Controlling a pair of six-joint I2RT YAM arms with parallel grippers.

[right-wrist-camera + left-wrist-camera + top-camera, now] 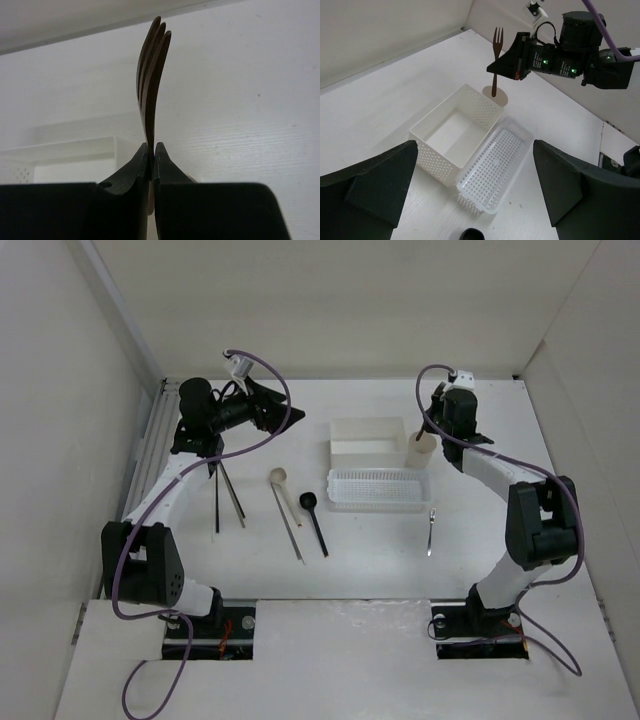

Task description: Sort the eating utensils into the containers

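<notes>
My right gripper (pixel 152 151) has its jaws pressed tight on a brown wooden fork (pixel 152 75). I pinch it by the upper part of its handle. The fork stands straight up, with its prongs on top.

The bottom end of the fork comes down to the rim of the small cream cup (pixel 420 450). I cannot tell if the end is inside the cup or just over it.

The cup stands just beside the right side of the white square box (pixel 367 440). The long white mesh basket (pixel 378 490) lies just in front of the box and the cup. From my left wrist, the box and the basket look like they touch along one side.

My left gripper (pixel 475 150) has its jaws spread wide apart, with nothing between them. It hangs up in the air, off to the left of the box, and it looks toward the box and the basket.

The other things lie flat on the white table (pixel 350 585). Two thin dark sticks (pixel 225 495) lie by my left arm, close at the far end and spread a bit at the near end. To their right lies the beige spoon (pixel 278 477). The black spoon (pixel 309 501) is just beside it. Both bowls point away from me. The small metal fork (pixel 431 530) lies near the front right corner of the basket, not touching it.
</notes>
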